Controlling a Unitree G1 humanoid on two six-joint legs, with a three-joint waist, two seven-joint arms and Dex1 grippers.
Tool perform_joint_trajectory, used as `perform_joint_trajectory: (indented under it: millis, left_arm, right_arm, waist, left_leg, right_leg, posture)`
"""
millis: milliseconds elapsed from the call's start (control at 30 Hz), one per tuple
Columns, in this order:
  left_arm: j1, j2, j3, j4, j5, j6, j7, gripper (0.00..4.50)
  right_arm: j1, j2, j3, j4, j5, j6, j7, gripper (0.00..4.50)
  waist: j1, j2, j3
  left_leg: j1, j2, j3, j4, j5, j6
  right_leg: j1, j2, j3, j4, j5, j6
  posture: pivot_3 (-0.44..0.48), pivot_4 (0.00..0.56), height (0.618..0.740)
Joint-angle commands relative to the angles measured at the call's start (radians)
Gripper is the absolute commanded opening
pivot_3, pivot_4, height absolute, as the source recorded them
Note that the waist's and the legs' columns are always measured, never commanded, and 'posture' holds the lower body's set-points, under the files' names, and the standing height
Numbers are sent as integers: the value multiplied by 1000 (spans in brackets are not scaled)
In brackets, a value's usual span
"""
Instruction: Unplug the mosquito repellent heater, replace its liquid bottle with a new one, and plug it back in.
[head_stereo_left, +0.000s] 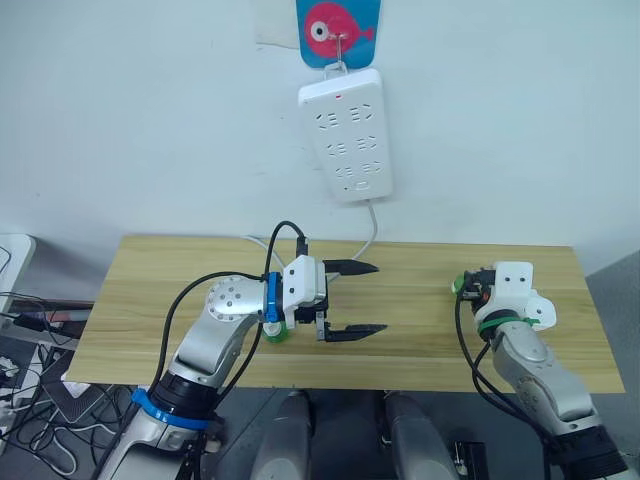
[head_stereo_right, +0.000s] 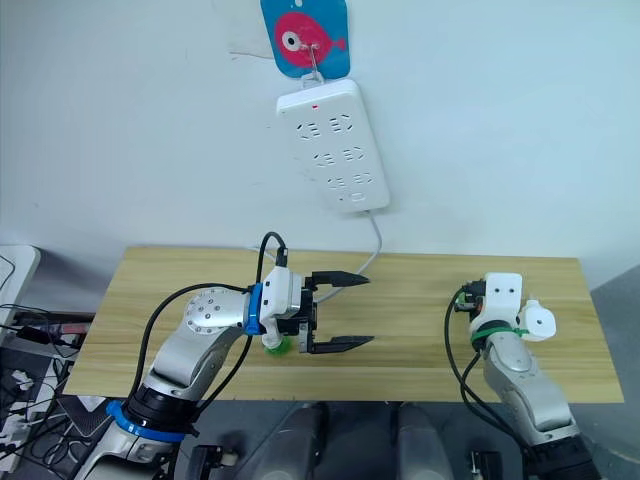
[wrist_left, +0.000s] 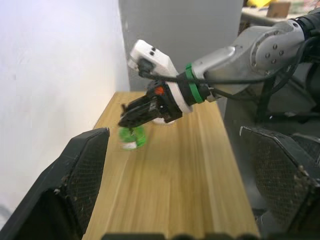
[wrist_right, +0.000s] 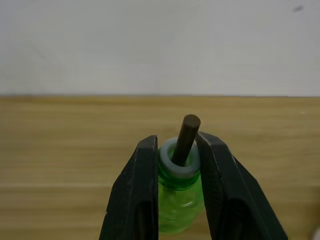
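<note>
My right gripper (wrist_right: 177, 142) is shut on the neck of a green liquid bottle (wrist_right: 179, 200) with a dark wick, held just above the table's right part (wrist_left: 133, 138). The mosquito repellent heater (head_stereo_left: 541, 313), a small rounded white unit, lies on the table beside my right wrist. My left gripper (head_stereo_left: 378, 297) hovers open over the table's middle, nothing between its fingers. A second green bottle (head_stereo_right: 275, 345) shows partly from under my left wrist, near the front edge.
A long white power strip (head_stereo_left: 345, 130) hangs on the wall from a fish-shaped hook (head_stereo_left: 338, 30), its cable (head_stereo_left: 372, 228) running down onto the wooden table (head_stereo_left: 160, 290). Cables and a white object lie on the floor at the left.
</note>
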Motion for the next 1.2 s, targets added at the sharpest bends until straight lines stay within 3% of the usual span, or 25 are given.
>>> perform_joint_trajectory:
  millis: [33, 500, 867, 1033, 1200]
  left_arm:
    - [11, 8, 20, -30, -9, 19, 21, 4500]
    - [36, 42, 11, -69, -7, 30, 11, 4500]
    - [64, 65, 49, -59, -4, 20, 30, 4500]
    - [126, 100, 131, -104, -21, 31, 81, 4500]
    - [380, 158, 300, -288, -75, 88, 173, 4500]
  right_arm:
    - [-23, 34, -47, 60, -92, -106, 68, 729]
    - [-75, 141, -98, 282, -257, -222, 236, 729]
    - [28, 170, -149, 127, -260, -153, 287, 4466]
    - [212, 149, -146, -199, -227, 0, 326, 4466]
    - [324, 69, -99, -514, -168, 181, 426, 4466]
  waist:
    - [-1, 0, 0]
    - [0, 0, 0]
    - [2, 0, 0]
    - [2, 1, 0]
    - [0, 1, 0]
  left_leg:
    - [0, 0, 0, 0, 0, 0]
    - [1, 1, -1, 0, 0, 0]
    - [1, 1, -1, 0, 0, 0]
    - [1, 2, -3, -1, 0, 0]
    - [2, 3, -6, -2, 0, 0]
  right_leg:
    - [0, 0, 0, 0, 0, 0]
    - [1, 2, 0, 1, 0, 0]
    - [1, 1, 0, 1, 0, 0]
    - [0, 1, -1, 1, 0, 0]
    - [0, -3, 1, 0, 0, 0]
  posture:
    - [236, 310, 740]
    - [256, 312, 740]
    - [263, 310, 740]
    - [282, 303, 740]
    - [291, 302, 740]
